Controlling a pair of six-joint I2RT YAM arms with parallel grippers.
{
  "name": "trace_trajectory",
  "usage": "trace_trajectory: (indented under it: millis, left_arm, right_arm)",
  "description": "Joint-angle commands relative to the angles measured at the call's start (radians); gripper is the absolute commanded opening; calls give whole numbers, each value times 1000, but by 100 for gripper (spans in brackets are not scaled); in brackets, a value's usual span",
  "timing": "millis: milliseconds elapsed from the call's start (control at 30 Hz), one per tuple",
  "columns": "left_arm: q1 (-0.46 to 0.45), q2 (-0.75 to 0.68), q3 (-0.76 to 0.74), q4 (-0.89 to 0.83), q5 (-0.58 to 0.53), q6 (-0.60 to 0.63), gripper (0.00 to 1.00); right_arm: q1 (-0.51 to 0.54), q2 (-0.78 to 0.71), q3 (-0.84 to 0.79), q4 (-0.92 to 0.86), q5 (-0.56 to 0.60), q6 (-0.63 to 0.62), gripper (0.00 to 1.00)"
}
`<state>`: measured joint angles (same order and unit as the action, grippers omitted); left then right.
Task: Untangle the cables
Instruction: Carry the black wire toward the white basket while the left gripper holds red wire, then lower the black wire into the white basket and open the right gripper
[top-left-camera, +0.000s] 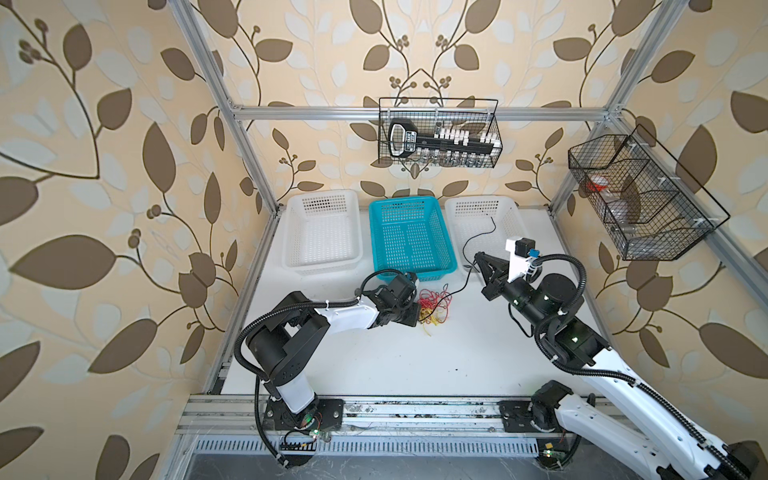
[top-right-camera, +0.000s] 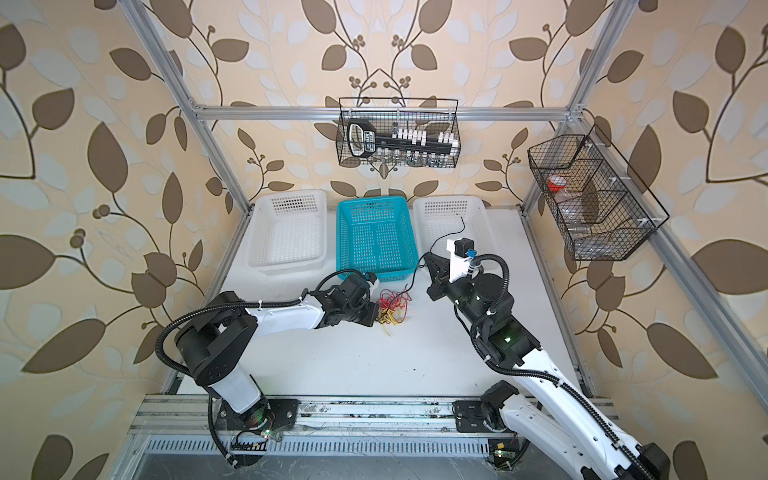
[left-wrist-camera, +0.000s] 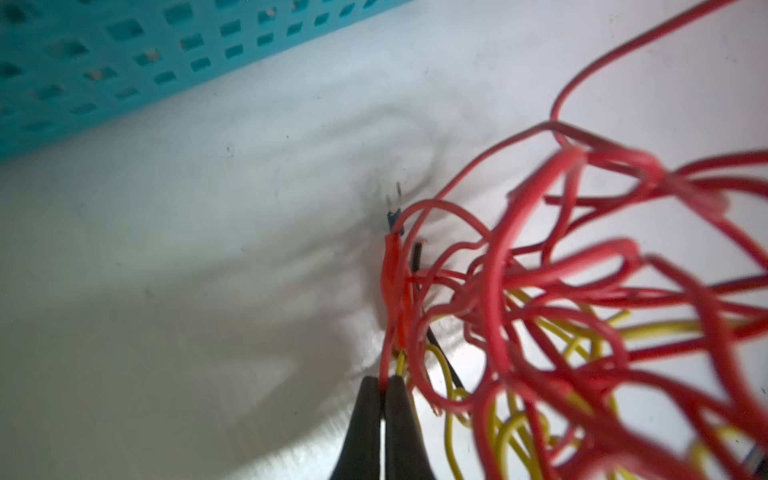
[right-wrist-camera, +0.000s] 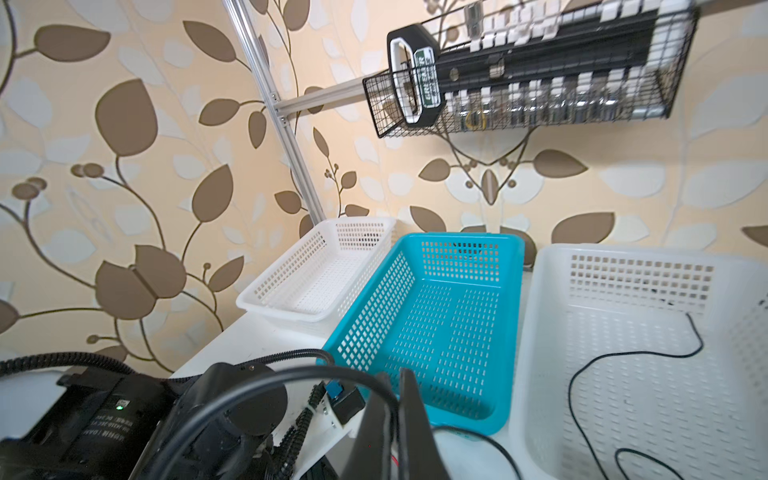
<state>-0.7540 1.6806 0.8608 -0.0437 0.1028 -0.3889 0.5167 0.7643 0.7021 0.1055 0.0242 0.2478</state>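
The left gripper (left-wrist-camera: 383, 384), closed on thin red and yellow cables (top-left-camera: 434, 306), is pinning their tangle to the white table (top-left-camera: 415, 365), while the closed right gripper (top-left-camera: 478, 259) is holding the thin black cable (right-wrist-camera: 636, 353) raised, probably to draw it out.

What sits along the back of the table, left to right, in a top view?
left white basket → blue basket → right white basket, with one end of a black cable lying in it.
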Motion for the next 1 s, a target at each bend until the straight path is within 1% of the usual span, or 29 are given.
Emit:
trace_trajectory:
  millis: [0, 100, 167, 367, 467, 567, 733, 967]
  left_arm:
    - [-6, -9, 15, -58, -41, 29, 0]
    - [-5, -16, 14, -58, -45, 32, 0]
    - [-5, -21, 11, -53, -45, 33, 0]
    - [-6, -27, 8, -42, -35, 38, 0]
    - [-5, -25, 6, -36, -33, 38, 0]
    - [-6, -23, 4, -32, -36, 36, 0]
    - [-6, -18, 2, -27, -42, 31, 0]
    - [-6, -20, -6, -20, -43, 29, 0]
  right_arm:
    - [-12, -4, 56, -73, 53, -49, 0]
    - [-32, 12, 102, -108, 98, -58, 0]
    - [-70, 53, 151, -155, 102, -40, 0]
    - [-214, 173, 259, -204, 39, 20, 0]
    - [-289, 204, 301, -189, -24, 56, 0]
    - [-336, 219, 345, -178, -72, 76, 0]
    - [-362, 229, 401, -166, -118, 82, 0]
    - [-371, 232, 446, -138, -208, 100, 0]
